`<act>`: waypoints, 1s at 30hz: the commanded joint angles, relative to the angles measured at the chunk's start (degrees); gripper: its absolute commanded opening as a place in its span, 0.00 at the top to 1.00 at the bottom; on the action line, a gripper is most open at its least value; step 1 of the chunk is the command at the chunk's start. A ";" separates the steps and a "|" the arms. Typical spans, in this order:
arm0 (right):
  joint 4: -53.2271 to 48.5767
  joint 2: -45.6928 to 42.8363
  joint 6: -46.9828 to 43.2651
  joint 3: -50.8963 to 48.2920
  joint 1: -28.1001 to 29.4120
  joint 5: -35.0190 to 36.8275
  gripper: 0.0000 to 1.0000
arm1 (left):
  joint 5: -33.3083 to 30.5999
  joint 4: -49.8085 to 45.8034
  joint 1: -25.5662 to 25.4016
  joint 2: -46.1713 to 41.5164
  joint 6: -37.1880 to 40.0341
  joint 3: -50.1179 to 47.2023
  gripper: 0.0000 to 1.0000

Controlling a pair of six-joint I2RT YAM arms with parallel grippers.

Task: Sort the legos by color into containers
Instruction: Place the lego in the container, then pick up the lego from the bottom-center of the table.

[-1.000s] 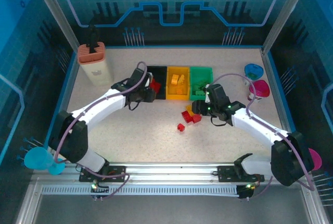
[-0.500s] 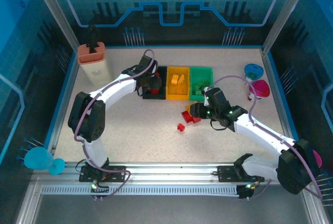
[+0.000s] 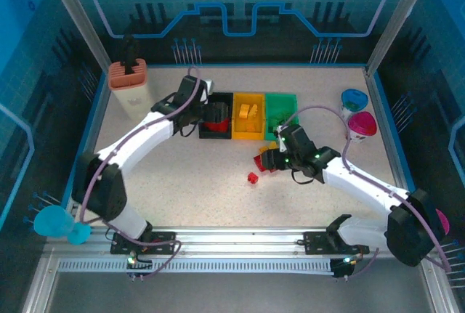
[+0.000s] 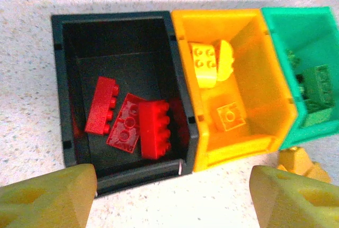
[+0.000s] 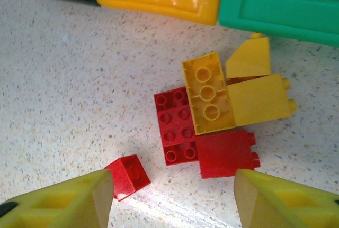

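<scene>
**A:** How does the right end effector (image 5: 172, 201) stand?

**B:** Spread wide, with nothing between its fingers. It hovers low over the loose legos (image 5: 212, 117) on the desk (image 5: 63, 80).

**A:** How do those lie?

**B:** Nearest, a small red brick (image 5: 127, 175) sits alone, just apart from the rest. Beyond it is a huddle of touching pieces: red bricks (image 5: 225, 154) at the near side, an upside-down yellow brick (image 5: 206, 93) partly on top of them, and a yellow sloped piece and a yellow rectangular brick on the right. The huddle lies just in front of the bins.

**A:** And the left end effector (image 4: 172, 199)?

**B:** Also spread and holding nothing. It hangs above the near wall of the black bin (image 4: 61, 90).

**A:** What is in the bins?

**B:** There are 3 bins in a row, touching. The black bin on the left holds 3 red legos (image 4: 130, 125) flat on its floor. The yellow bin (image 4: 238, 151) in the middle holds yellow legos (image 4: 204, 64). The green bin (image 4: 280, 32) on the right holds green legos (image 4: 318, 82).

**A:** And farther back?

**B:** On the far left stands a beige box (image 3: 131, 89). On the far right are a pink cup (image 3: 362, 123) and a blue cup (image 3: 354, 99).
</scene>
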 commanded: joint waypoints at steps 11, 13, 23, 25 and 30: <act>-6.68 15.23 -7.39 10.30 10.26 -0.51 0.33 | 1.68 1.80 -1.26 -20.63 -3.62 -18.00 0.24; -7.70 17.62 -7.80 11.50 11.13 0.52 0.33 | 1.68 1.57 -1.35 -22.78 -4.34 -19.92 0.24; -10.51 26.70 -8.60 15.23 13.69 4.35 0.38 | 1.78 0.20 -1.70 -31.34 -6.81 -26.42 0.25; -11.19 27.99 -8.60 16.02 14.24 4.94 0.41 | 1.65 -0.19 -1.70 -32.27 -6.91 -27.02 0.25; -12.45 29.43 -8.17 17.70 15.64 7.54 0.62 | 1.34 -0.74 -1.85 -34.24 -7.43 -28.24 0.27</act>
